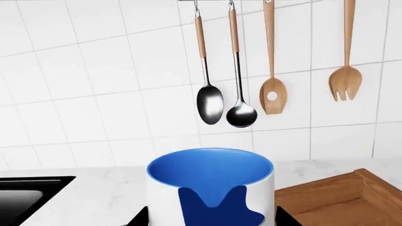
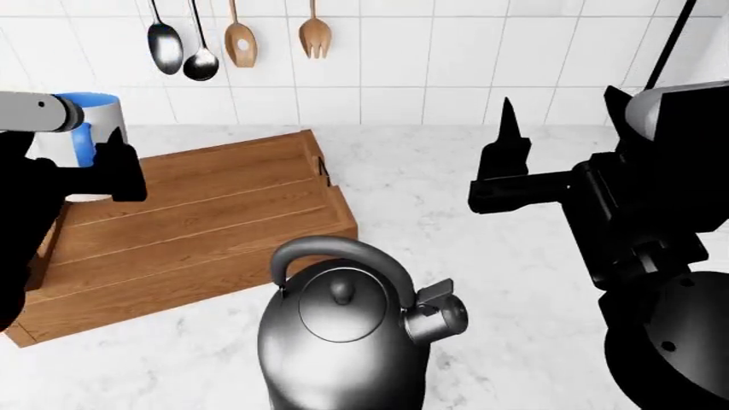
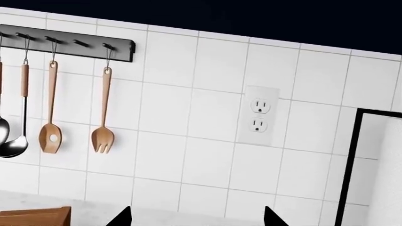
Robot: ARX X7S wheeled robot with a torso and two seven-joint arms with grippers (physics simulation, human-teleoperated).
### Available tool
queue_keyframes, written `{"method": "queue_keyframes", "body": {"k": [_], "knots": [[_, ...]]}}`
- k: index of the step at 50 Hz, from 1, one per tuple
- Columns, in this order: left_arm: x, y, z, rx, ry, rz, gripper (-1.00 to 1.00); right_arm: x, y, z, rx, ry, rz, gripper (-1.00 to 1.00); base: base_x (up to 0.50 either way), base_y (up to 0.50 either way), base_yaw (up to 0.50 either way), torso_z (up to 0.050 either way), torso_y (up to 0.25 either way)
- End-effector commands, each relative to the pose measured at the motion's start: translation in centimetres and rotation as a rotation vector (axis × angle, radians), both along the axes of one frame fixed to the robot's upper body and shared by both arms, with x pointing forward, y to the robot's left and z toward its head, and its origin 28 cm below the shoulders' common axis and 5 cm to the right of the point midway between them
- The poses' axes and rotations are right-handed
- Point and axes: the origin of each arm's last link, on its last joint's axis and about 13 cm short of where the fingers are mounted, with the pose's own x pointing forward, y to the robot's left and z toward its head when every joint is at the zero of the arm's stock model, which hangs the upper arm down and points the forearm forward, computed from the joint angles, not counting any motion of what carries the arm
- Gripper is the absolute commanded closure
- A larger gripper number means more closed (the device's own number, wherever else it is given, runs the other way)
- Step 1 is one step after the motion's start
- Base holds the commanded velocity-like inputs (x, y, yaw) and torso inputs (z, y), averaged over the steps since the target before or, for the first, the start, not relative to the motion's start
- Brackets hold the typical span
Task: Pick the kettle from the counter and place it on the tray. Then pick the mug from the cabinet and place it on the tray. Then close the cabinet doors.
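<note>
At upper left of the head view, the left gripper point(image 2: 97, 162) jaws hold the blue-lined mug point(image 2: 82, 128), which looks empty, over the bare wooden tray point(image 2: 194, 231). The kettle point(image 2: 341, 342) stands lidded on the desk point(image 2: 501, 290) at bottom centre. The right gripper point(image 3: 196, 217) jaws spread wide, holding nothing.

The kettle point(image 2: 341, 342) stands on the counter point(image 2: 490, 282), right of the tray point(image 2: 194, 231).

No readable text on anything.

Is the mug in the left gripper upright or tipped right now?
Upright. In the left wrist view the mug shows its blue rim level and opening facing up; in the head view it stands vertical at the left gripper.
</note>
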Motion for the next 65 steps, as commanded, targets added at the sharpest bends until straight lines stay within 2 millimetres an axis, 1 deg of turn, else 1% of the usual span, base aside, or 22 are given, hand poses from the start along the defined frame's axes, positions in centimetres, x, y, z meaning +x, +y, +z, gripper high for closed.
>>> {"method": "queue_keyframes", "body": {"k": [1,7,13,32,33,48,51,57,59,61,65], "knots": [[1.4,0.0,-1.1,-0.016,0.031,0.028,1.0,0.2,0.0,-0.3,0.003,0.008,-0.003,-1.0,0.0,0.0,0.0,0.0,0.0],[1.9,0.7,-2.0,-0.033,0.06,0.079,1.0,0.4,0.0,-0.4,0.004,0.013,-0.004,-1.0,0.0,0.0,0.0,0.0,0.002],[1.9,1.3,-2.7,-0.046,0.079,0.108,1.0,0.5,0.1,-0.4,0.0,0.014,-0.002,-1.0,0.0,0.0,0.0,0.0,0.0],[1.9,1.6,-3.3,-0.066,0.1,0.128,1.0,0.8,0.3,-0.7,0.001,0.021,0.001,-1.0,0.0,0.0,0.0,0.001,0.001],[1.9,1.7,-3.3,-0.066,0.103,0.129,-1.0,0.7,0.3,-0.7,0.001,0.021,0.002,-1.0,0.0,0.0,0.0,0.0,0.0],[1.7,1.9,-3.0,-0.088,0.099,0.128,-1.0,0.9,0.3,-0.8,0.002,0.025,0.002,-1.0,0.0,0.0,0.0,0.0,0.0],[1.3,1.7,-1.6,-0.116,0.031,0.082,-1.0,0.9,0.3,-0.8,0.003,0.023,0.002,-1.0,0.0,0.0,0.0,0.0,0.0],[-0.4,0.8,2.7,-0.162,-0.149,-0.03,-1.0,0.8,0.3,-0.7,0.002,0.021,0.003,-1.0,0.0,0.0,0.0,0.0,0.0],[-0.9,0.6,3.8,-0.188,-0.196,-0.059,-1.0,0.7,0.3,-0.6,0.0,0.016,0.006,-1.0,0.0,0.0,0.0,0.0,0.0],[-1.8,0.1,4.7,-0.21,-0.244,-0.112,-1.0,0.3,0.1,0.2,0.012,0.002,0.021,-1.0,0.0,0.0,0.0,0.0,0.0],[-3.1,-0.6,5.5,-0.223,-0.294,-0.164,-1.0,-0.8,0.0,2.2,0.003,-0.014,0.076,-1.0,0.0,0.0,0.0,0.0,0.0]]}}
